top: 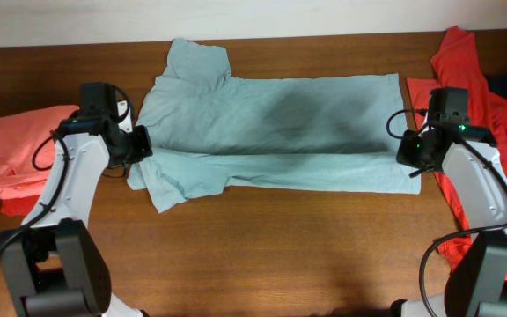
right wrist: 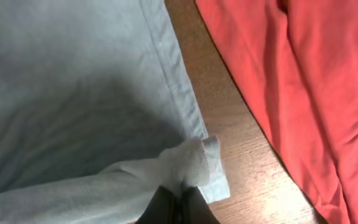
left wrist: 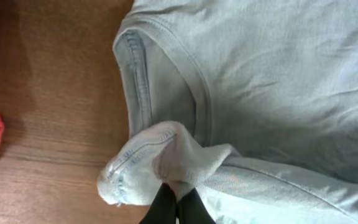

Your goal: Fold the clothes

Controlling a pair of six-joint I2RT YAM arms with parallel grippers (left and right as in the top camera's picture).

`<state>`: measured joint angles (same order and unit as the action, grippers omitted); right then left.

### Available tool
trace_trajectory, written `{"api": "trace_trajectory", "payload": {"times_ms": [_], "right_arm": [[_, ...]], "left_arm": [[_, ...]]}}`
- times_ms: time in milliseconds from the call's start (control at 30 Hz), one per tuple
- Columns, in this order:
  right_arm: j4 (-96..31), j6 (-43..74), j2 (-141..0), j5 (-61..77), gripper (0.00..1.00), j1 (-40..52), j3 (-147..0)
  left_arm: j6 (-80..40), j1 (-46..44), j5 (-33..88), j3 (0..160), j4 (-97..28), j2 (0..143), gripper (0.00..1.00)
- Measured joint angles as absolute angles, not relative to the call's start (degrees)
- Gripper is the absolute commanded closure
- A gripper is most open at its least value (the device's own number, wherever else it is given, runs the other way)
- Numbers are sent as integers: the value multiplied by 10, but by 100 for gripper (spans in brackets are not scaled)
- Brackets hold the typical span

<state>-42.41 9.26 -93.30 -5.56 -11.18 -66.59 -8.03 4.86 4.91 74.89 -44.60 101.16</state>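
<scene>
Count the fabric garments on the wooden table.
3: pale grey-blue T-shirt at centre, salmon-pink garment far left, red garment far right; more may hide beneath.

Overhead looks straight down on the whole surface [top: 262, 251]; both wrist views sit close above the left and right ends of the shirt [top: 271, 132].

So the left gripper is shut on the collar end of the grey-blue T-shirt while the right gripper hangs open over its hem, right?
Not quite. The right gripper is shut too, pinching a bunched corner of the grey-blue T-shirt at its hem, as the right wrist view shows. The left gripper is shut on the collar end, as you said.
</scene>
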Motion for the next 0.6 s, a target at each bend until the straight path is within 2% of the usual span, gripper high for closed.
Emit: {"api": "trace_trajectory", "payload": {"times_ms": [67, 100, 133, 167, 200, 233, 500, 533, 600], "right_arm": [[-419, 93, -933, -56, 92, -112, -666], [-417, 93, -933, -56, 82, -112, -666], [-417, 91, -933, -56, 60, -112, -666], [-415, 91, -933, -57, 47, -112, -666], [-413, 95, -933, -57, 39, -112, -666], [-412, 93, -933, -58, 39, -112, -666], [-418, 92, -933, -60, 38, -112, -666], [-425, 93, -933, -60, 38, -112, -666], [-432, 93, -933, -60, 38, -112, -666]], "left_arm": [[-80, 45, 50, 749, -441, 1019, 98], [-80, 43, 51, 749, -439, 1024, 87], [-80, 41, 51, 749, -437, 1028, 64], [-83, 38, 52, 749, -435, 1036, 47], [-81, 37, 51, 749, -434, 1040, 37], [-82, 36, 51, 749, -432, 1046, 33], [-86, 36, 51, 749, -459, 1049, 32], [-86, 37, 51, 749, -474, 1049, 42], [-84, 37, 55, 749, -508, 1049, 45]]}}
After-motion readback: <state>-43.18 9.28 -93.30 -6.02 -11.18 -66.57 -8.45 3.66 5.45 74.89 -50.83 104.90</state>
